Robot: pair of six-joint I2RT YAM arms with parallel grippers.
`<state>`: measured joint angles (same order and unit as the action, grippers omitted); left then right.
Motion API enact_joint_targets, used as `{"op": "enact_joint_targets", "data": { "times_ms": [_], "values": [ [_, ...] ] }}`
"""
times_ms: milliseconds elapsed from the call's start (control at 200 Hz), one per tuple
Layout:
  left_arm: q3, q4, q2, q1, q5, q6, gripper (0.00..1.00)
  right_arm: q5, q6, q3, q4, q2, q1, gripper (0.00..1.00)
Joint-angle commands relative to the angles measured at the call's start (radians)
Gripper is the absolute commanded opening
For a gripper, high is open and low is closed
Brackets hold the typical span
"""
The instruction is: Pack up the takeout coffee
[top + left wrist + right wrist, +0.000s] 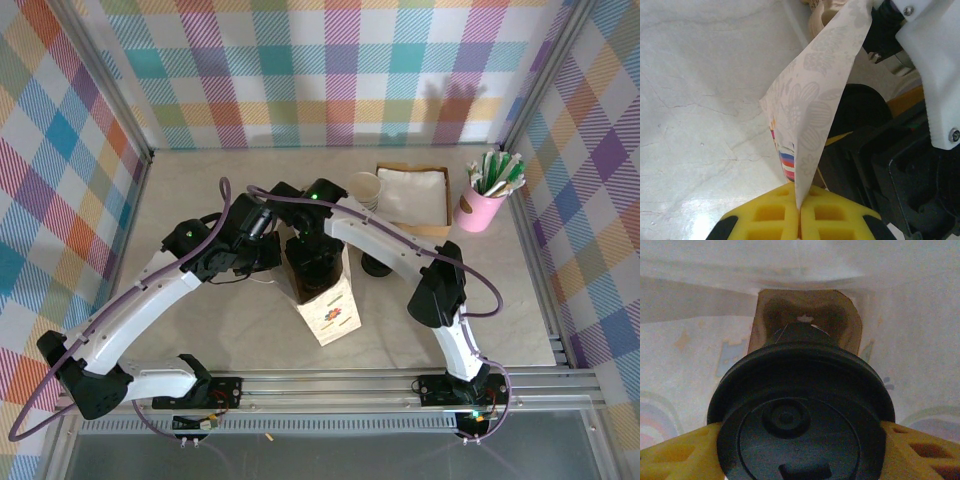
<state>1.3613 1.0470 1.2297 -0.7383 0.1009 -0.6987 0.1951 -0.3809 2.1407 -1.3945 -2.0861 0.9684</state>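
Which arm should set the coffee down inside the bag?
Right. The right end effector grips the round black-lidded coffee cup inside the white printed paper bag; the left end effector is busy pinching the bag's edge.

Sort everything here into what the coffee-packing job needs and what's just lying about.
Job: coffee, in right tool; bag, its edge pinched by left tool.
Lying about: cup stack, loose lids, napkins, pink cup of sticks.
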Motion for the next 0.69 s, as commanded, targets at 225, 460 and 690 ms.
{"op": "enact_joint_targets", "data": {
  "times_ms": [225,460,690],
  "values": [
    [0.082,0.014,0.033,-0.068,0.029,0.005,0.0,0.045,0.033,-0.053,0.026,0.009,0.001,0.34],
    [0.105,0.022,0.042,-0.078,0.048,-0.001,0.0,0.042,0.055,-0.094,0.051,0.024,-0.004,0.34],
    [0.136,0.05,0.056,-0.076,0.091,-0.02,0.07,0.024,0.062,-0.114,0.072,0.043,-0.007,0.33]
  ]
}}
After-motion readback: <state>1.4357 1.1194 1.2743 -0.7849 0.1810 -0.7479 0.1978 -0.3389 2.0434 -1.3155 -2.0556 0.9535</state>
